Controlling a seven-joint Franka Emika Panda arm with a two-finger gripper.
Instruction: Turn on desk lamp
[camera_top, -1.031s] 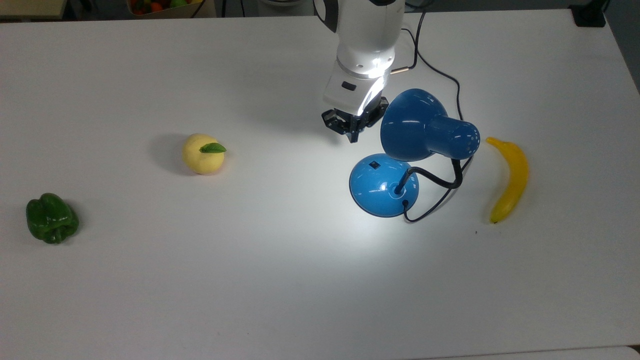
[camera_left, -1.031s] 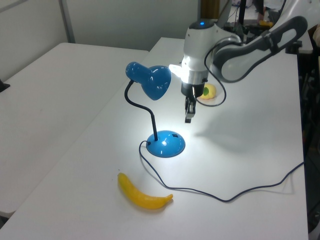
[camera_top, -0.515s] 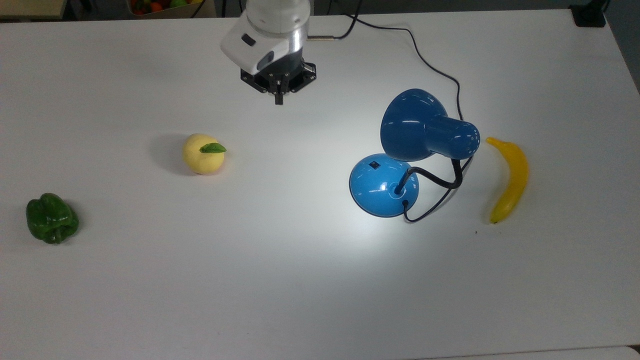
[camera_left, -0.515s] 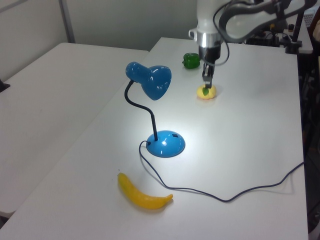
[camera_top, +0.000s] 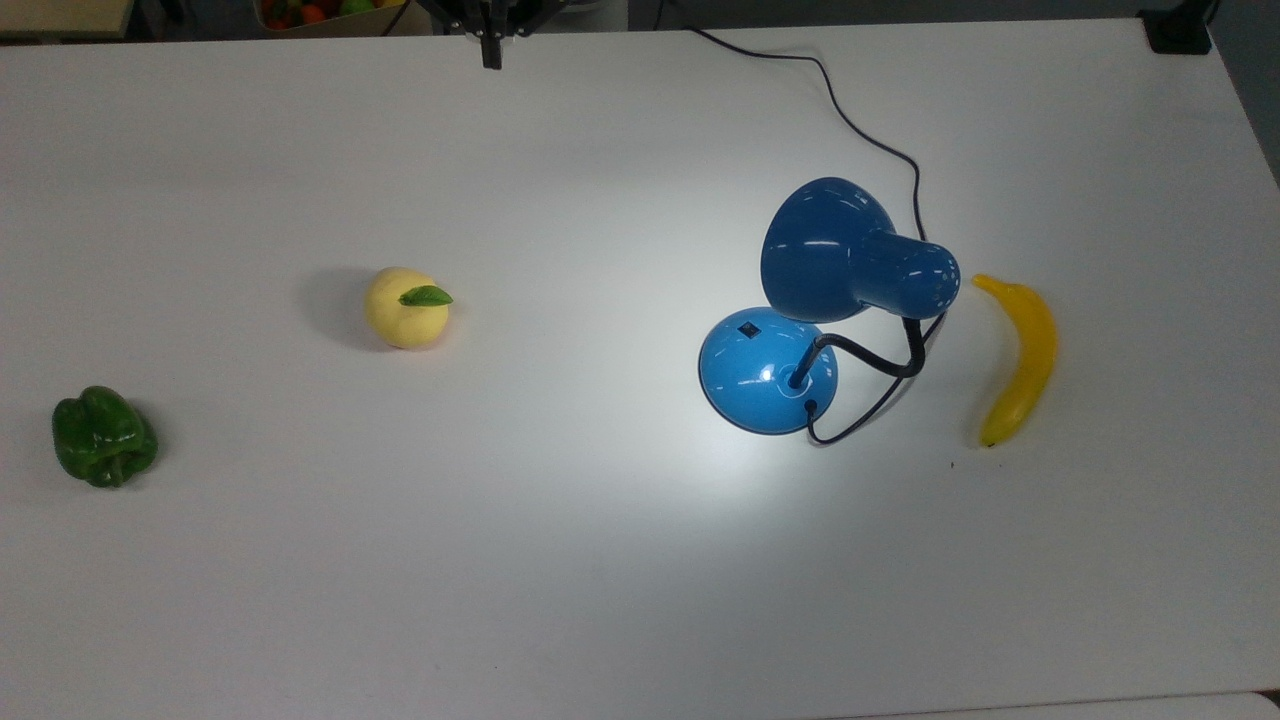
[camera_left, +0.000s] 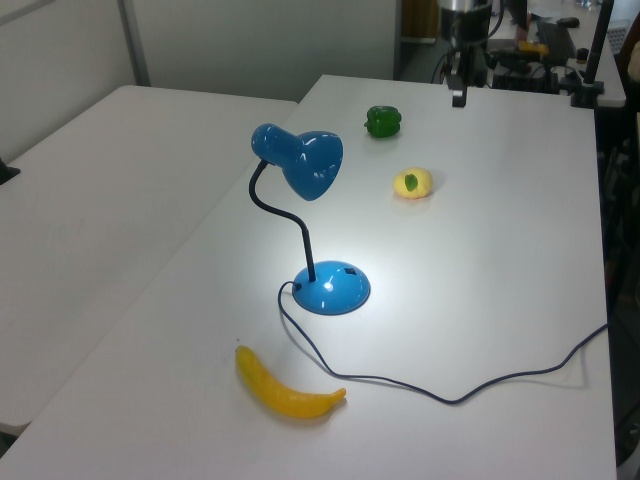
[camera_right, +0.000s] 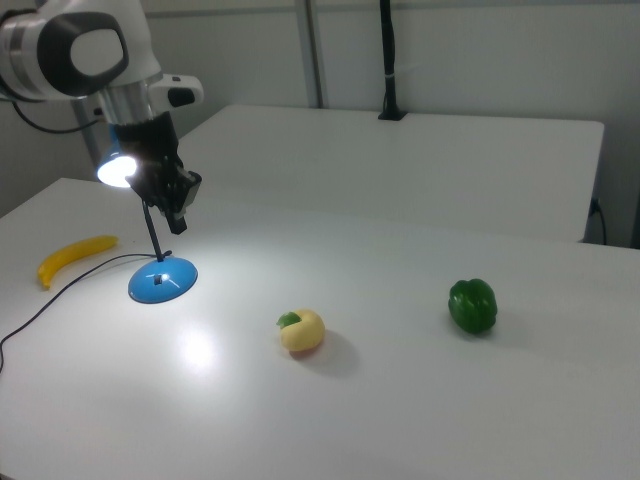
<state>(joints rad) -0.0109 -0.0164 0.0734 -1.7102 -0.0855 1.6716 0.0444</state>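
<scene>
Four things sit on the broad white table (camera_top: 520, 560): a desk lamp (camera_top: 760, 385), a banana (camera_top: 1025, 350), a yellow fruit with a green leaf (camera_top: 405, 312) and a green bell pepper (camera_top: 103, 437). The glossy blue lamp stands toward the top view's right. Its domed base bears a small black switch (camera_top: 747, 326), and its black neck (camera_top: 868, 356) bends up to the bell-shaped shade (camera_top: 835, 250). The lamp is lit, and a bright pool of light lies on the table around the base. Its black cord (camera_top: 860, 135) runs off toward the table's far edge. The banana lies just beside the lamp on the top view's right. The yellow fruit rests well apart on the top view's left, and the pepper farther left again.

The gripper (camera_top: 490, 50) hangs at the top view's upper edge, over the table's far side and well apart from the lamp. Its fingers are pressed together with nothing between them. In the left view the gripper (camera_left: 459, 92) is above the far end of the table, beyond the pepper (camera_left: 382, 121). In the right view the gripper (camera_right: 177, 212) appears in front of the lamp's neck, below the glowing shade (camera_right: 117, 170).

A container of coloured fruit (camera_top: 320, 12) sits past the table's far edge. A second white table (camera_left: 90, 210) stands alongside, and plain pale walls (camera_right: 480, 50) close the room.
</scene>
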